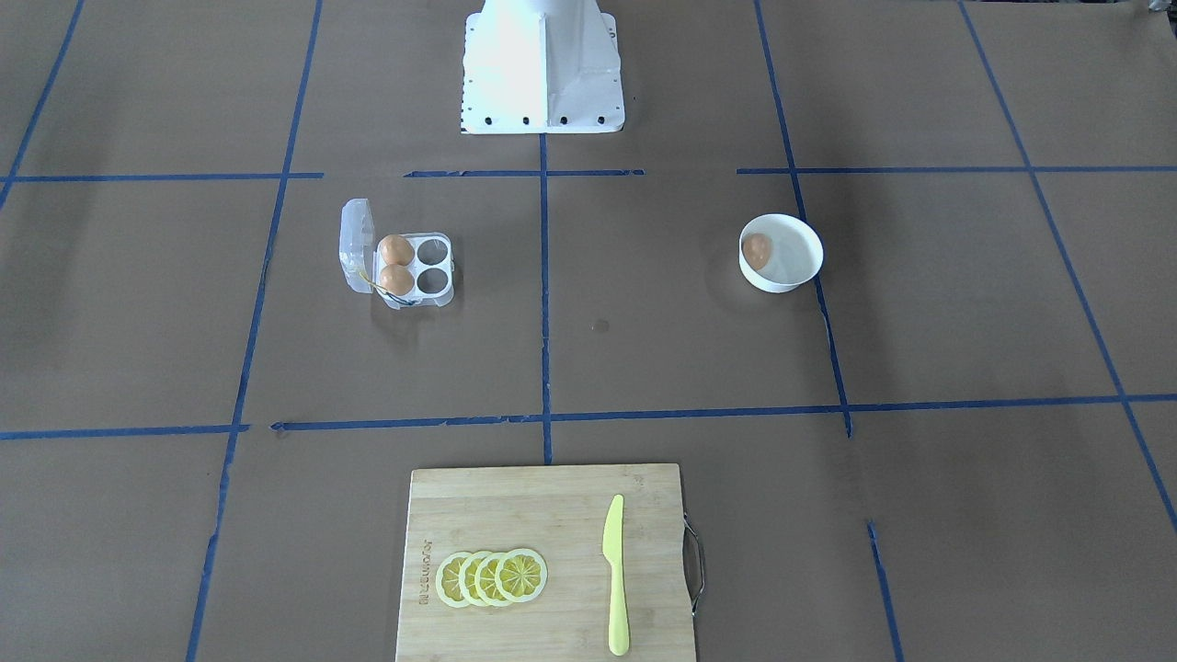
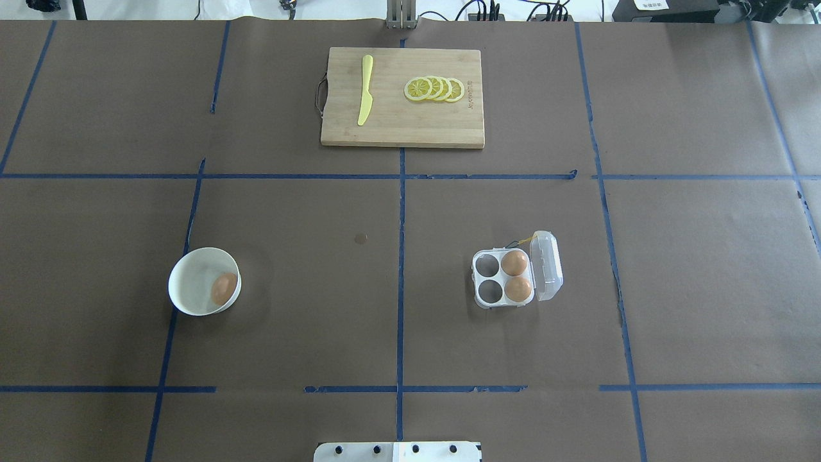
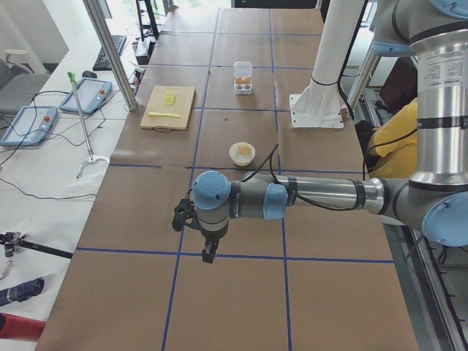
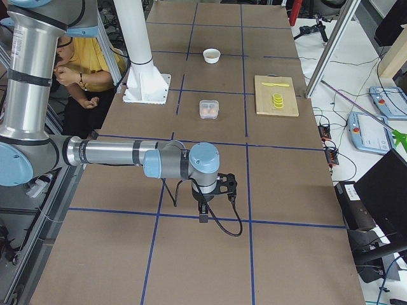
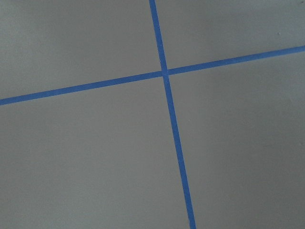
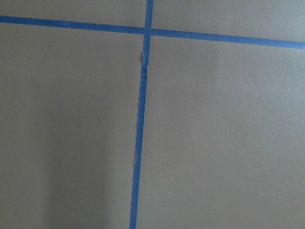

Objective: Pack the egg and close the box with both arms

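Observation:
One orange-brown egg [image 2: 223, 289] lies in a round white bowl [image 2: 192, 282] on the robot's left side; the egg also shows in the front view [image 1: 756, 250]. The clear box [image 2: 549, 266] stands open on the robot's right side, lid up. Two eggs [image 2: 514, 262] fill its two cups next to the lid, and the other two cups [image 2: 487, 264] are empty. My left gripper [image 3: 208, 250] and my right gripper [image 4: 203, 213] hang over bare table far from both. They show only in the side views, so I cannot tell whether they are open or shut.
A wooden cutting board [image 2: 391, 131] at the table's far side carries a yellow knife [image 2: 365, 90] and lemon slices [image 2: 435, 89]. The white pedestal base [image 1: 542, 64] stands at the robot's side. Both wrist views show only brown paper with blue tape lines [image 5: 164, 72].

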Controlling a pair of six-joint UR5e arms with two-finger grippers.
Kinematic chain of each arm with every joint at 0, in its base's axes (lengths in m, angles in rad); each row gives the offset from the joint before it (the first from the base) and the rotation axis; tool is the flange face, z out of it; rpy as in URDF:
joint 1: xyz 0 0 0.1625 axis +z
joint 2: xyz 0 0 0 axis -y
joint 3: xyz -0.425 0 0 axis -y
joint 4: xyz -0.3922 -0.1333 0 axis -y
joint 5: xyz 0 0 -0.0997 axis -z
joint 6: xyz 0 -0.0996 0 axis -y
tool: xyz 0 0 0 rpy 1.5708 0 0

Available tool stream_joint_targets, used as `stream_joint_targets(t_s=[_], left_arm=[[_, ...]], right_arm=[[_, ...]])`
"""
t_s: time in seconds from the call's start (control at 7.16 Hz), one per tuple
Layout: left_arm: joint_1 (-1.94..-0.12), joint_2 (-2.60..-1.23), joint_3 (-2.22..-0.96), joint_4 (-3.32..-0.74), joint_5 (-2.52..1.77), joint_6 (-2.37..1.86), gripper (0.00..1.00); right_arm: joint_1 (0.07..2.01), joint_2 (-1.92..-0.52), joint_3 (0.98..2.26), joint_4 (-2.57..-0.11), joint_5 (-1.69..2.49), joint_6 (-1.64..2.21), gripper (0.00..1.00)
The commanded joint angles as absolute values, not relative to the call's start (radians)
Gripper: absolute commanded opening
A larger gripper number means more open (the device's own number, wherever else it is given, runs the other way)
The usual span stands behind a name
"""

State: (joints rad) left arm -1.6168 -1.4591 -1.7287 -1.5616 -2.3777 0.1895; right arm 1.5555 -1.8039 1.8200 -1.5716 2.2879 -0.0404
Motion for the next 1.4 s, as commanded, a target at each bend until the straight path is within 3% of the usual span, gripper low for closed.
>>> stream_joint_targets(t_s=[0.0, 0.84, 1.26], left_arm=[[-1.618, -1.463, -1.742, -1.562, -2.35, 0.19, 1.0], [-1.621, -1.495, -1.749, -1.649, -2.355, 0.183, 1.0], [-1.623, -1.506, -1.714, -2.045, -2.355, 0.184, 1.0]], right_arm=[[1.555, -1.798, 1.819, -1.572, 2.289, -0.034, 1.0], [1.551, -1.784, 1.822, -1.38, 2.289, -0.015, 1.0], [1.551, -1.769, 1.833, -1.373, 2.345, 0.063, 1.0]])
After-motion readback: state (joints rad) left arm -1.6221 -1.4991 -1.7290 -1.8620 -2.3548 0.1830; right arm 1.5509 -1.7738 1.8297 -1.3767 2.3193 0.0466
